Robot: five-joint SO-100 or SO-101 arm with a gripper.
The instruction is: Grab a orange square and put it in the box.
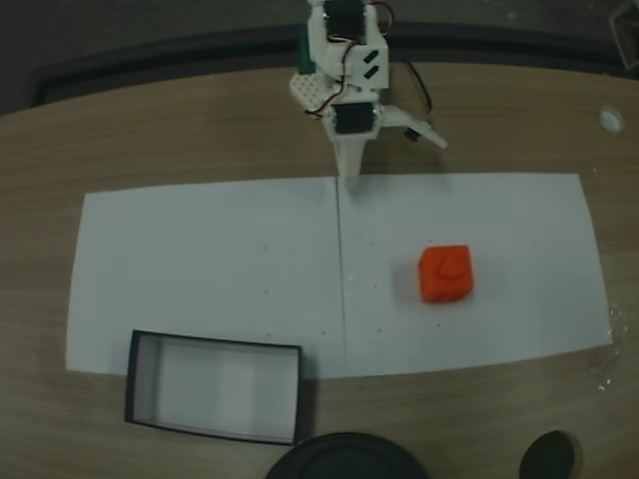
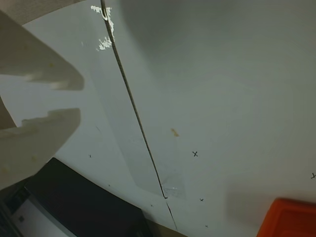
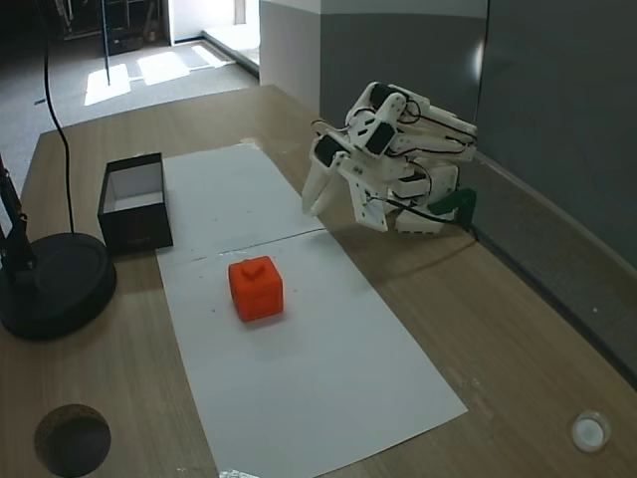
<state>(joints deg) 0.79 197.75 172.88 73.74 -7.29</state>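
The orange square lies on the white paper with its round stud up, right of the paper's centre seam in a fixed view. One corner of the orange square peeks in at the lower right of the wrist view. The box, black-walled with a pale bottom, stands at the paper's near left edge. The box is also seen from the side, and its dark wall shows in the wrist view. My gripper hangs folded by the arm's base, tip down at the paper's far edge. Its fingers stand shut with nothing between them, well apart from the block.
A round black base sits at the near table edge, right of the box, with a thin pole rising from it. A dark round hole and a small white cap mark the wooden table. White paper covers the middle.
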